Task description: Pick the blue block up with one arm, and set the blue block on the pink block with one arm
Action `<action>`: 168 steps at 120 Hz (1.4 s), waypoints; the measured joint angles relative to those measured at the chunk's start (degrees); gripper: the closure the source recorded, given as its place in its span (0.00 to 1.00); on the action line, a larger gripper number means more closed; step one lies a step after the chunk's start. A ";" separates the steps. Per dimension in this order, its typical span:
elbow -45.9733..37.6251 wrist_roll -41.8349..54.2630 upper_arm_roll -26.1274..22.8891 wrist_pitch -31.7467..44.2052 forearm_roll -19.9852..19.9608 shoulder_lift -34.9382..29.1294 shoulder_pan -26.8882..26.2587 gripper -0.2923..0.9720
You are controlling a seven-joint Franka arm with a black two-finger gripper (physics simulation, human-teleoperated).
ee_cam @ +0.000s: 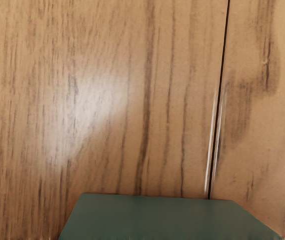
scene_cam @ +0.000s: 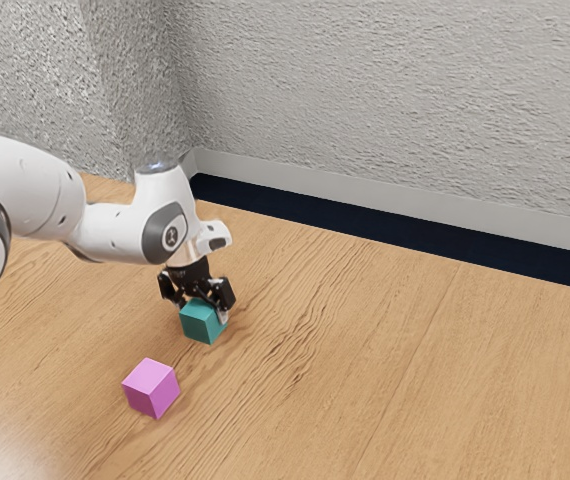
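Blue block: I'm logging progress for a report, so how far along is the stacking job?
Done: the claw is at the blue block, set over its top. In hand: the grasp; whether the block is gripped or off the wooden table yet, I cannot tell. Left: the carry and the placing; the pink block stands apart, nearer the camera in the exterior view, with nothing on it.

There are two blocks on the worktop [scene_cam: 415, 350]. One is a blue-green block [scene_cam: 202, 322]. One is a pink block [scene_cam: 151, 387]. So there is one block of each colour. There is one arm [scene_cam: 85, 220], white and grey. The arm has one tool [scene_cam: 199, 300] at its end. The tool has two black fingers [scene_cam: 227, 296]. There is one wooden worktop, and one dark strip [scene_cam: 415, 235] runs along its far edge.
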 joint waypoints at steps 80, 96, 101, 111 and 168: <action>-25.00 0.03 -0.91 -0.51 -0.11 -28.58 0.69 0.48; -33.38 -1.78 -4.12 -0.65 -0.02 -36.61 2.08 0.48; -34.70 -2.32 -4.78 -0.71 -0.01 -37.82 2.37 0.48; -36.74 -3.31 -5.23 -0.81 0.01 -39.48 3.05 0.48; -34.75 -3.70 -5.98 -0.67 5.57 -34.49 4.42 0.48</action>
